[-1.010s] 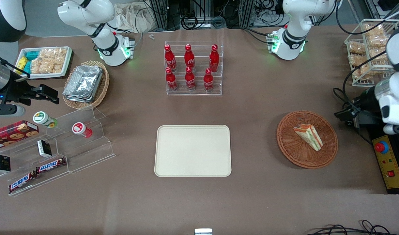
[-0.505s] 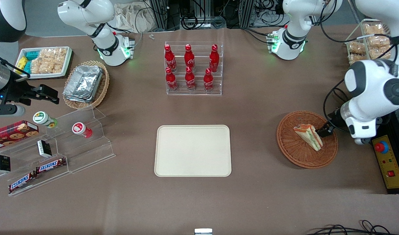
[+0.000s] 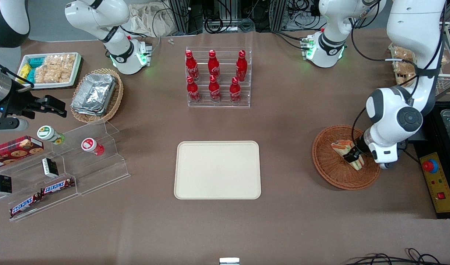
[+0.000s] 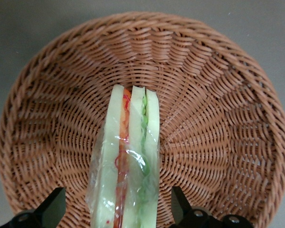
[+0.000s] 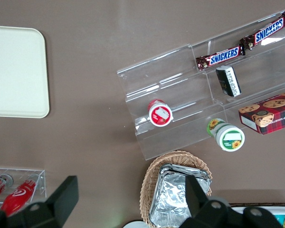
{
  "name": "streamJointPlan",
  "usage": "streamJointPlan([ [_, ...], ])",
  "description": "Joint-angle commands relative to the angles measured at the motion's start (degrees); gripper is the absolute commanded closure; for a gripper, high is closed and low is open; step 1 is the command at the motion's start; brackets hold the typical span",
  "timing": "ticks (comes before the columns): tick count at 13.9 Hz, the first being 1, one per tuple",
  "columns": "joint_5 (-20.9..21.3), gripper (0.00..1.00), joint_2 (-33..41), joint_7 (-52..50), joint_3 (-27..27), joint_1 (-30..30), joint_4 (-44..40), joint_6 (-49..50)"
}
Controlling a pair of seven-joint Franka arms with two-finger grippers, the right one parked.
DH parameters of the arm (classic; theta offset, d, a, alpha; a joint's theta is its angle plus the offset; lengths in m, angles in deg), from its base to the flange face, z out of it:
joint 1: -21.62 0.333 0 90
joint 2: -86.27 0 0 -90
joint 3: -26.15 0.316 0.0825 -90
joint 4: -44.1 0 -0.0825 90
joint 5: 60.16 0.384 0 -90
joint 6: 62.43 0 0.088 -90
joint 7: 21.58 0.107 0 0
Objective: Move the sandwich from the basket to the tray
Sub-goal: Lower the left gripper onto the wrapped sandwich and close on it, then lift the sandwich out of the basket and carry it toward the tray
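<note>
The sandwich (image 3: 340, 146), a clear-wrapped wedge with white bread and orange and green layers, lies in the round reddish-brown basket (image 3: 328, 165) toward the working arm's end of the table. My gripper (image 3: 351, 156) hangs over the sandwich's middle, partly hiding it. In the left wrist view the gripper (image 4: 118, 206) is open. Its two black fingers (image 4: 54, 206) stand one on each side of the sandwich (image 4: 130, 142), with a gap to the wrap on both sides, above the basket (image 4: 218, 118). The cream tray (image 3: 217, 169) lies bare at the table's middle.
A clear rack of red cola bottles (image 3: 217, 79) stands farther from the front camera than the tray. A control box with a red button (image 3: 436, 180) sits beside the basket. A clear stepped stand with snacks (image 3: 63, 173) and a tan basket of foil containers (image 3: 96, 95) lie toward the parked arm's end.
The arm has swung in from the working arm's end of the table and come down over the basket. The open gripper now straddles the sandwich. The sandwich has not moved.
</note>
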State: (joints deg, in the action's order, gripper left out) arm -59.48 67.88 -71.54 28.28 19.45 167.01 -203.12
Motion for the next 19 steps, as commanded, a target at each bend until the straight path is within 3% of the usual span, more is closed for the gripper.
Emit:
streamJointPlan([
  [1,2.64,0.26,-1.64,-1.46,-0.02,-0.47,0.39,-2.48],
  [2,5.09,0.50,-2.34,-1.38,-0.02,-0.47,0.22,-2.48],
  [5,8.20,0.99,-2.45,0.20,-0.10,-0.29,-0.13,-1.96],
  [7,8.20,1.00,-0.34,1.52,-0.19,-0.20,-1.88,2.58],
  [10,7.06,1.00,3.18,3.71,-1.41,-0.47,-10.21,17.42],
  [14,2.92,1.00,2.31,6.00,-8.17,-0.55,-26.29,39.93],
  [17,2.92,1.00,2.39,5.22,-16.34,-0.55,-28.70,40.94],
  [19,2.83,1.00,0.91,6.53,-22.13,-0.47,-29.40,36.58],
])
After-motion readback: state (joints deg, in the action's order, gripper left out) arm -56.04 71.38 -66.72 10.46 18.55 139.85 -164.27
